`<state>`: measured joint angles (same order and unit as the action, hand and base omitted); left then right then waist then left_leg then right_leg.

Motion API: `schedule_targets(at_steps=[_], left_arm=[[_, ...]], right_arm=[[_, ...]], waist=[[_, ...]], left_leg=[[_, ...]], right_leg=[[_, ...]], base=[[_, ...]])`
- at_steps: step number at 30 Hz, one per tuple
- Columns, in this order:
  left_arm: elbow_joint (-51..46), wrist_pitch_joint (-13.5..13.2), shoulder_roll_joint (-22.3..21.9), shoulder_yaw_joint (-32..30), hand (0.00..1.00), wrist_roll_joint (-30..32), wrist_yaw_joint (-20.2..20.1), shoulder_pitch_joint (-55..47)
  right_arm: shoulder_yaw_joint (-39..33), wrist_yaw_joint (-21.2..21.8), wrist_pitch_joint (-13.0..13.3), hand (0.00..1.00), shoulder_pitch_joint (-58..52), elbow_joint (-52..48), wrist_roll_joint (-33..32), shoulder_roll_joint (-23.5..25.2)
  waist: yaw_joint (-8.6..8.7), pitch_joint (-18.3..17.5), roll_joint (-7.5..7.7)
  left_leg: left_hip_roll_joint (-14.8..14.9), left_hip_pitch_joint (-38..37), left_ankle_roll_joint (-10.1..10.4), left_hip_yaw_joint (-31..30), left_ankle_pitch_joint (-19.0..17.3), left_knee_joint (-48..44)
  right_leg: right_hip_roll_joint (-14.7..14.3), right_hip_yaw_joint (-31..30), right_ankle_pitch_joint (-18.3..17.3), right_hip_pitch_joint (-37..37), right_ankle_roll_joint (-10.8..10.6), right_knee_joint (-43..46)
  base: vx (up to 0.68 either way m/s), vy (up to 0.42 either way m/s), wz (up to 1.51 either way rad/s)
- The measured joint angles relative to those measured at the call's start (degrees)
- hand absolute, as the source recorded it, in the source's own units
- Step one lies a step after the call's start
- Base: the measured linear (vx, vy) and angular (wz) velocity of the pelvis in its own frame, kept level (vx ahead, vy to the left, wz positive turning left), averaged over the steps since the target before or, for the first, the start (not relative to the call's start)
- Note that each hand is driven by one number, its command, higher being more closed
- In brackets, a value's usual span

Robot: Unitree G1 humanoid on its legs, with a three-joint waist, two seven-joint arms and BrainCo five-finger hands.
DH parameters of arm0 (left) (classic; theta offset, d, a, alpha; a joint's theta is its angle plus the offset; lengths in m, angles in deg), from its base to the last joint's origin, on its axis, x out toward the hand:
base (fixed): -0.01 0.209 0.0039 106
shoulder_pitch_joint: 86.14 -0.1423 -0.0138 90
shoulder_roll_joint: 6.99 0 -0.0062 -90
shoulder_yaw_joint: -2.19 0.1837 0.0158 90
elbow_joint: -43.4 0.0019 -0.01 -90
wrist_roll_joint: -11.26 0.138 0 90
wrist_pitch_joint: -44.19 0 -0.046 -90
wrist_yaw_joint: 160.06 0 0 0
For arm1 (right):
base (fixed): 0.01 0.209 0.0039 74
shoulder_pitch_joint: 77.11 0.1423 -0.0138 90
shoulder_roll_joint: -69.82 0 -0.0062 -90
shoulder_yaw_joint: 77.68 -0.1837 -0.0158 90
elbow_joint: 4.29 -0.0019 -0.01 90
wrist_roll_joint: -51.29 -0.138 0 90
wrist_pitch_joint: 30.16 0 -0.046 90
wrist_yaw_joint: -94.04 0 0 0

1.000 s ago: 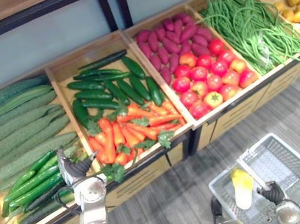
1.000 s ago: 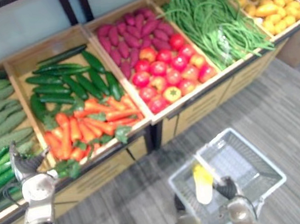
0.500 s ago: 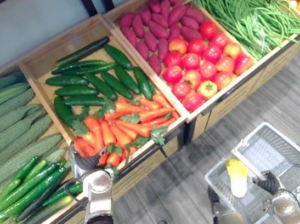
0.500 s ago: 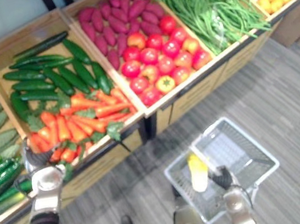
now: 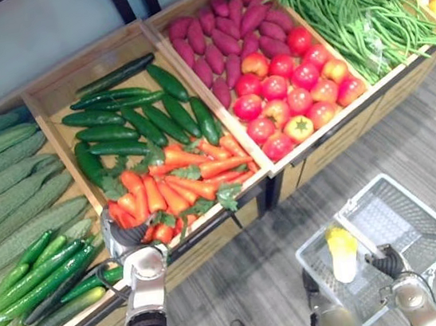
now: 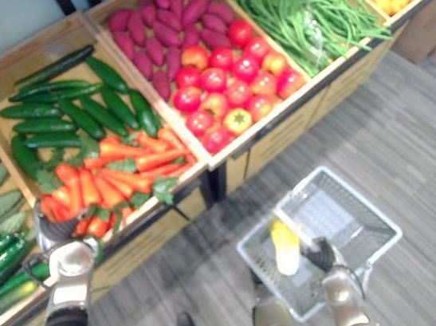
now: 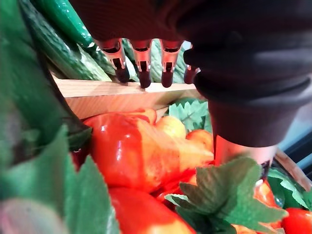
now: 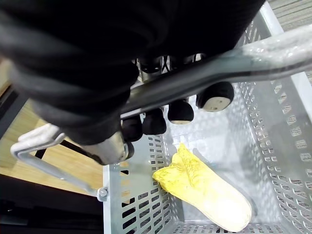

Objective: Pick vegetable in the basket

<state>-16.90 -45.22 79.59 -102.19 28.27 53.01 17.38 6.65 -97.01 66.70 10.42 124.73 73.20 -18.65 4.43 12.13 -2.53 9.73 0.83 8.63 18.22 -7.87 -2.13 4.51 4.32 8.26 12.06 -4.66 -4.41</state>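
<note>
We note left robot hand [image 5: 128,236] at lower left of head views, over front edge of carrots [image 5: 174,186]. Fingers [image 7: 141,61] straight, holding nothing; their tips sit by wooden divider [image 7: 97,95], carrots just under palm. Carrots lie left of centre, just below cucumbers [image 5: 140,118]. Right robot hand [image 5: 385,263] at lower right, fingers curled round handle [image 8: 229,66] of basket [image 5: 396,224]. Basket over grey floor [image 5: 250,287]. We record yellow cabbage [image 5: 342,249] lying inside basket, near its left wall.
</note>
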Motion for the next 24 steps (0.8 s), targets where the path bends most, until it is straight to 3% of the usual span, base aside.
schedule_targets(at_steps=[11, 24], left_arm=[[-6.23, -0.51, -3.53, 4.22, 0.00, 0.03, -1.97, -2.29], [-6.81, -0.48, -3.58, 4.94, 0.00, 0.05, -2.04, -4.18]], right_arm=[[-0.04, -0.40, 0.02, 1.00, 0.03, 0.00, 0.03, 0.50], [-0.15, -0.54, 0.06, 1.00, 0.01, -0.01, 0.17, 1.28]], waist=[[0.11, 0.00, -0.01], [0.09, -0.01, 0.00]], left_leg=[[0.17, -0.30, 0.00, 0.23, -0.11, -0.04], [0.58, -1.15, 0.33, 1.41, -0.49, -0.18]], right_leg=[[0.00, -0.25, 0.00, -0.03, 0.01, 0.29], [-0.48, -1.34, -0.01, -0.16, 0.01, 0.49]], base=[[-0.01, -0.022, -0.01], [-0.01, -0.023, -0.05]])
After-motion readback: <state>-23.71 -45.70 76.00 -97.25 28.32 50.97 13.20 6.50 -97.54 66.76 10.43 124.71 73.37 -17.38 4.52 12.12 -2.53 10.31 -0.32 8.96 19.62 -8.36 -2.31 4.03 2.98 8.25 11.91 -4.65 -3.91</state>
